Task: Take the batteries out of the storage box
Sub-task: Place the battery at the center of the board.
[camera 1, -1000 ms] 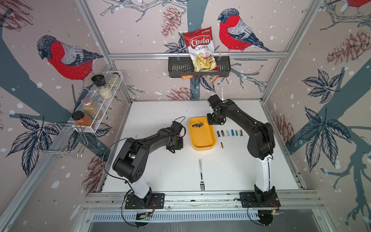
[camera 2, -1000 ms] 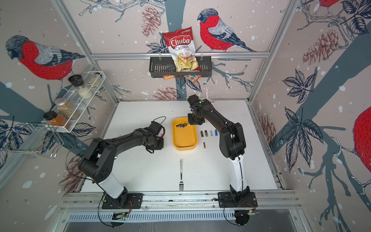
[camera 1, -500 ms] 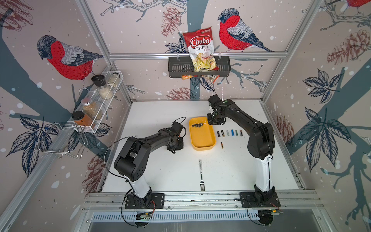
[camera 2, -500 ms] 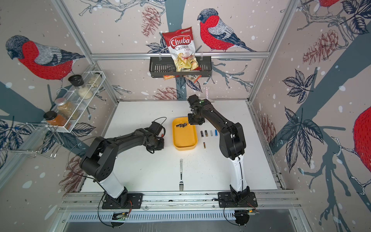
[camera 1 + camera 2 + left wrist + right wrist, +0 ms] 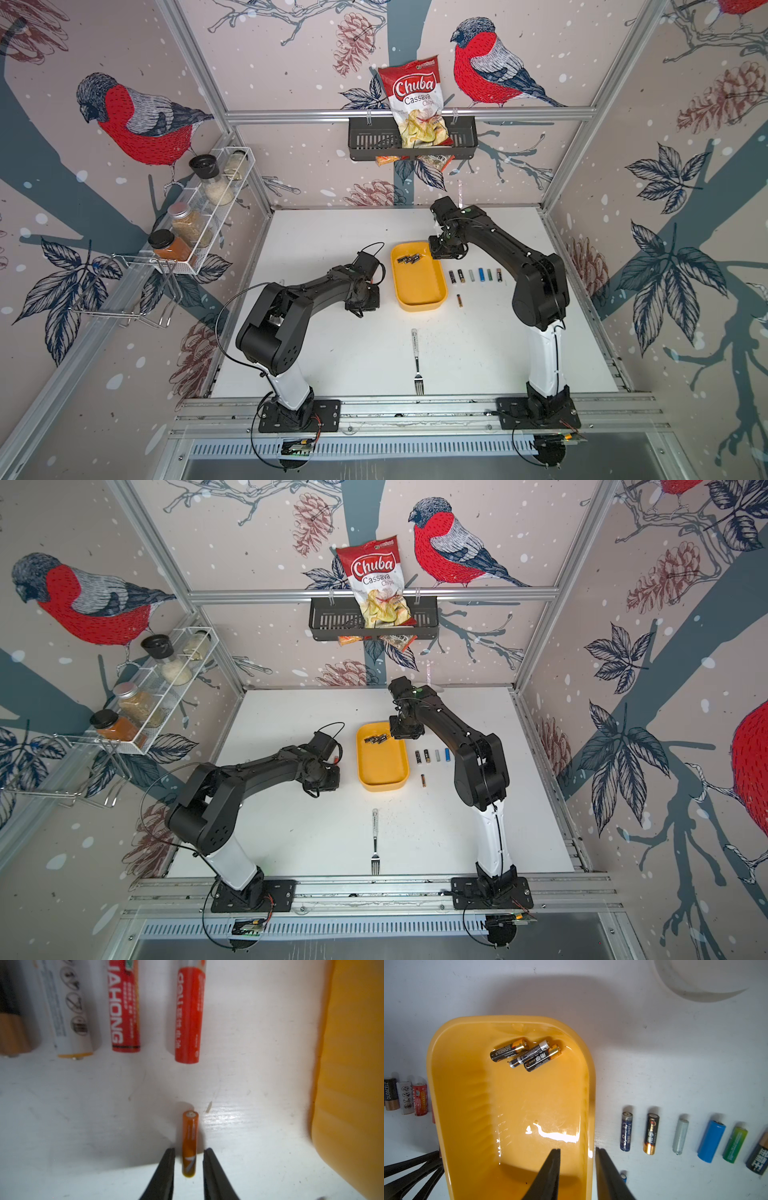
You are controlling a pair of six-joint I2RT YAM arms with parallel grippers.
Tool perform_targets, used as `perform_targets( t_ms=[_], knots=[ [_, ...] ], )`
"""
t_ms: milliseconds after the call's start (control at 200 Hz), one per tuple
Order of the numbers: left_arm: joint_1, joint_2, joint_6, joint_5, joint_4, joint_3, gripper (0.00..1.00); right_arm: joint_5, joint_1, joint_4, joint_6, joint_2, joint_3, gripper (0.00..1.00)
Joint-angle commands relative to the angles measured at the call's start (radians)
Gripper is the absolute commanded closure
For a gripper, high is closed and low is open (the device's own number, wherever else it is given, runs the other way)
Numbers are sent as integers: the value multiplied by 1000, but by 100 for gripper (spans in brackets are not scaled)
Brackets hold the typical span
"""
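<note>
The yellow storage box (image 5: 419, 307) (image 5: 382, 785) (image 5: 477, 1105) lies mid-table. Three black-and-gold batteries (image 5: 409, 259) (image 5: 376, 739) (image 5: 527, 1054) rest at its far end. My left gripper (image 5: 362, 300) (image 5: 189, 1149) is low on the table just left of the box (image 5: 353, 1064). Its jaws are open, and a small orange battery (image 5: 189, 1138) lies between them with a gap on each side. My right gripper (image 5: 446, 254) (image 5: 577, 1149) hovers open over the box's right wall, holding nothing. In both top views, both grippers' fingertips are hidden under the gripper bodies.
Several batteries (image 5: 476, 275) (image 5: 681, 1134) lie in a row right of the box, with a single one (image 5: 459, 300) nearer. Several more (image 5: 124, 1012) (image 5: 404, 1097) lie to its left. A fork (image 5: 417, 361) lies near the front. A white utensil (image 5: 699, 980) stands behind the box, to the right.
The left arm has shifted only slightly beside the box. The right arm and the batteries in the box stand as before.
</note>
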Motion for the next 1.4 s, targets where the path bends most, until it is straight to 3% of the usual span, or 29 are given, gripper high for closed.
perform_targets(
  t_ms=[0,450,1396],
  knots=[
    [3,-6,2,-5,-8,4,70,2,0,-9,6,-2,1,65],
    [26,-66,7,2,-33,64,68,-8,20,-4,27,21,49,65],
    [85,-81,45,30,-37,51,68,-75,28,38,86,349,340,62]
  ],
)
